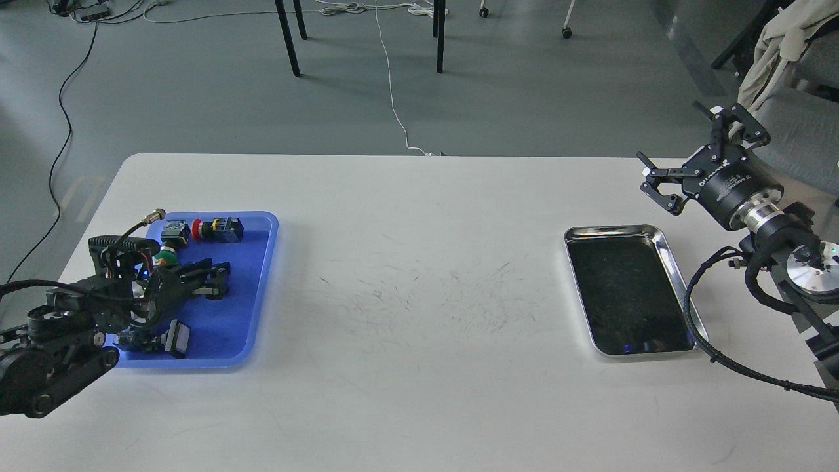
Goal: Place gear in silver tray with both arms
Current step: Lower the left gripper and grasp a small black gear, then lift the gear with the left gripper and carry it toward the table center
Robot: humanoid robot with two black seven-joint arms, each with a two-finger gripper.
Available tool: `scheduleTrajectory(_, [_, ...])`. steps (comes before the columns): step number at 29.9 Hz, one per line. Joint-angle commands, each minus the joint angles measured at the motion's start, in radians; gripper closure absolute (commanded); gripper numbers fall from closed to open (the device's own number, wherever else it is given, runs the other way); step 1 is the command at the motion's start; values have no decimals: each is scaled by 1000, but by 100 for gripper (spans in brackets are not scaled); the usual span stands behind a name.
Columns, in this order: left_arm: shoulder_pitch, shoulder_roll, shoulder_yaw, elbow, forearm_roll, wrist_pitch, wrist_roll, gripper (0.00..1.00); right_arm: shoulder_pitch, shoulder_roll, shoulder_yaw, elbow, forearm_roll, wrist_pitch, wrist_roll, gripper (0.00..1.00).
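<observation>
The silver tray [677, 279] lies on the right of the white table [419, 216]; its dark bottom holds nothing. My right gripper [675, 145] is open and empty, raised beyond the tray's far right corner. My left gripper [220, 280] reaches low over the blue plastic tray [257, 288] on the left. Its two fingers are close together with a narrow gap, and I see nothing held between them. Small parts lie in the blue tray, among them a green and white piece [164, 257] beside my left wrist. I cannot tell which part is the gear.
The blue tray also holds a red and yellow push button [208, 229], a black connector [175, 231] and a black block with a white face [175, 339]. A black cable [695, 328] loops along the silver tray's right rim. A chair with cloth [780, 59] stands at the far right.
</observation>
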Motion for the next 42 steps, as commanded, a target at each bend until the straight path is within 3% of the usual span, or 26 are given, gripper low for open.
scheduleTrajectory(1, [-1, 0, 0, 0, 0, -2, -3, 81, 0, 0, 0, -1, 0, 1, 0, 1])
scheduleTrajectory(6, [-4, 3, -1, 0, -1, -2, -6, 91, 2, 0, 0, -1, 0, 1, 0, 1])
scheduleTrajectory(19, [-92, 38, -3, -28, -14, -12, -9, 94, 7, 0, 0, 1, 0, -1, 0, 1])
scheduleTrajectory(23, [-121, 97, -7, -98, -17, -31, -11, 94, 7, -3, 0, 1, 0, 1, 0, 1])
scheduleTrajectory(31, [-190, 160, -17, -348, -115, -48, 12, 94, 16, -5, -1, -1, 0, -1, 0, 1])
scheduleTrajectory(36, [-231, 103, -17, -460, -141, -49, 64, 94, 16, -14, 0, -7, -1, 1, -2, 1])
scheduleTrajectory(42, [-328, -147, -4, -454, -138, -48, 129, 94, 16, -14, -1, -13, -1, 4, 0, 1])
